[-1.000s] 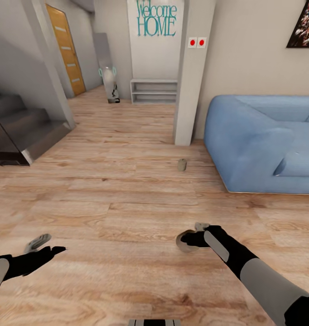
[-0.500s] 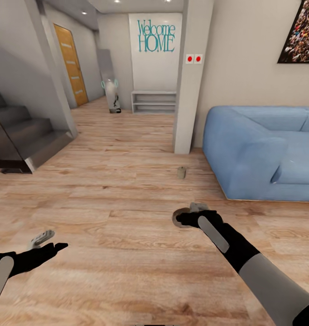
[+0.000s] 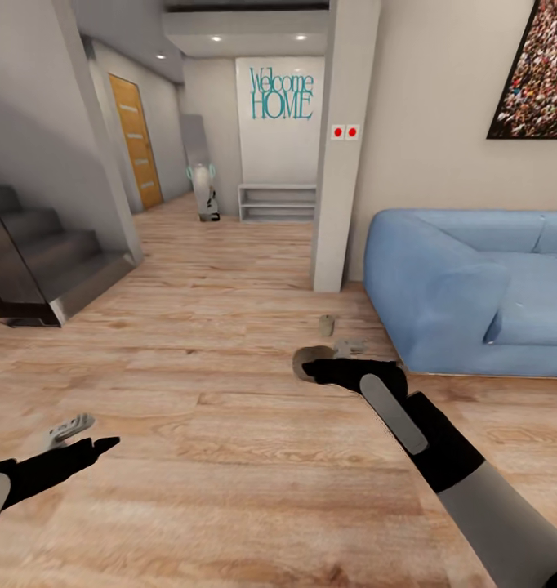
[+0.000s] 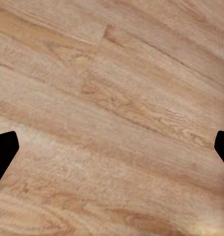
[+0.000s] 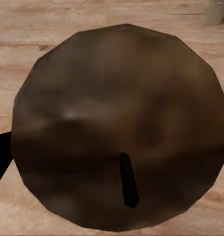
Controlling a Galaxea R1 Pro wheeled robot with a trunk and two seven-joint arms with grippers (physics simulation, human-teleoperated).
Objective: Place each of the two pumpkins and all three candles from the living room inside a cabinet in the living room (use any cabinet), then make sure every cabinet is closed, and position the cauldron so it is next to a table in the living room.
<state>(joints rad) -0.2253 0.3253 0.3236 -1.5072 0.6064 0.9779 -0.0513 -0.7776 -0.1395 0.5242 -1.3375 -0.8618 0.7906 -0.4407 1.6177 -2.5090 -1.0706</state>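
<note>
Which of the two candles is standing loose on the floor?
The far candle by the blue sofa; the other candle sits in the right hand.

**Two candles near the blue sofa**

We see one candle standing upright on the wood floor, a short tan-beige cylinder, plain and unmarked. It sits near the front corner of the blue sofa, apart from it.

We hold a second candle in our right hand, lifted off the floor and nearer to us than the first, farther out from the sofa. In the right wrist view this held candle shows its round brownish top face with a short dark wick, the other candle small beyond it.
</note>
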